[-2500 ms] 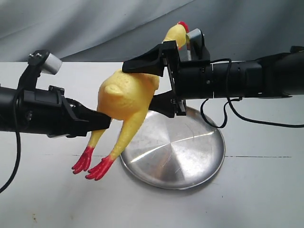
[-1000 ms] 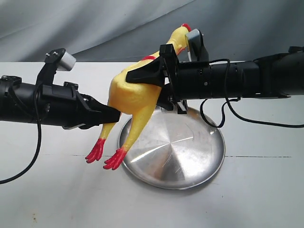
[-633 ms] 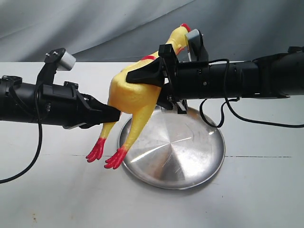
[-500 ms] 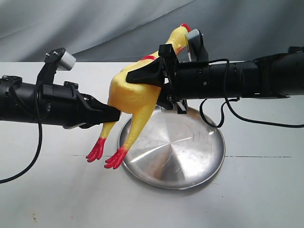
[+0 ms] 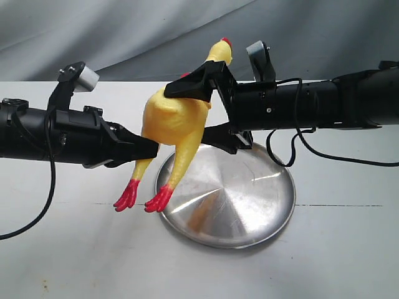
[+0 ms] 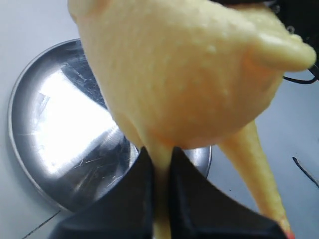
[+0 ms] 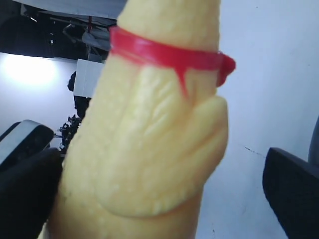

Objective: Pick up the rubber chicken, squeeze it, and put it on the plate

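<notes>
The rubber chicken (image 5: 171,118) hangs in the air above the near-left rim of the steel plate (image 5: 249,205), head up and red feet dangling. My left gripper (image 5: 149,149) is shut on one of its legs; the left wrist view shows the jaws (image 6: 158,159) pinching that thin yellow leg under the plump body (image 6: 184,74), with the plate (image 6: 65,119) below. My right gripper (image 5: 187,116) stands open around the body, one finger above, one below. In the right wrist view the chicken (image 7: 149,149) with its red neck band (image 7: 164,52) fills the gap between the spread fingers (image 7: 294,189).
The plate lies on a white table (image 5: 336,249). A grey cloth backdrop (image 5: 124,31) hangs behind. A black cable (image 5: 293,156) loops down from the right arm over the plate's far edge. Both arms reach in level from the sides.
My right gripper has opened off the chicken's body, which has plumped out again; its head has shifted left. The left gripper keeps hold of the leg.
</notes>
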You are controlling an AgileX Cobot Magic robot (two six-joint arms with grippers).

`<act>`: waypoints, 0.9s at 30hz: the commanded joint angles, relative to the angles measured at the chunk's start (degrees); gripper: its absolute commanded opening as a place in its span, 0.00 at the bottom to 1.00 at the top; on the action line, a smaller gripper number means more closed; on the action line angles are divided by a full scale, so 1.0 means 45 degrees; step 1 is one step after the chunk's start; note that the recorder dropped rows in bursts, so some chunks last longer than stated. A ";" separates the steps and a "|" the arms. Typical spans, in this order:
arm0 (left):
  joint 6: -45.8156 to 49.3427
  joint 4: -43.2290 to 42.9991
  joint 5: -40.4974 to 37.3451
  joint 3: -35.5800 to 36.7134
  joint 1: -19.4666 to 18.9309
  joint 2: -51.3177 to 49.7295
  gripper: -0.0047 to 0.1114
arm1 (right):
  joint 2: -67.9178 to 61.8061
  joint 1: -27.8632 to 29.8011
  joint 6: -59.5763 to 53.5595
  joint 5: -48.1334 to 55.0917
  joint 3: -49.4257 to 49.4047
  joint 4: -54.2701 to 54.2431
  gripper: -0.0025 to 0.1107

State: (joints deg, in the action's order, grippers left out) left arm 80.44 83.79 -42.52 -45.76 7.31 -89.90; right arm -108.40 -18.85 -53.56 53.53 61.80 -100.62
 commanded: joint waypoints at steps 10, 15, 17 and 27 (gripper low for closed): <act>0.0118 0.0205 -0.0373 -0.0133 0.0060 0.0104 0.04 | 0.0003 -0.0019 0.1241 0.1432 0.0072 0.0150 0.95; 0.0088 -0.0163 -0.0373 -0.0133 0.0060 0.0104 0.04 | 0.0003 0.0006 0.1310 0.2072 0.0072 0.0150 0.95; 0.0064 -0.0165 -0.0373 -0.0133 0.0060 0.0104 0.04 | 0.0003 0.0006 0.1310 0.2103 0.0072 0.0150 0.95; -0.0109 -0.0320 -0.0515 -0.0133 0.0060 0.0104 0.04 | 0.0003 0.0006 0.0892 0.2456 0.0072 0.0150 0.08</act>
State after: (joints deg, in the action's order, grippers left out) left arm 80.33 81.69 -43.98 -45.91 7.31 -89.90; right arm -108.51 -18.85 -47.57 62.11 61.80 -99.55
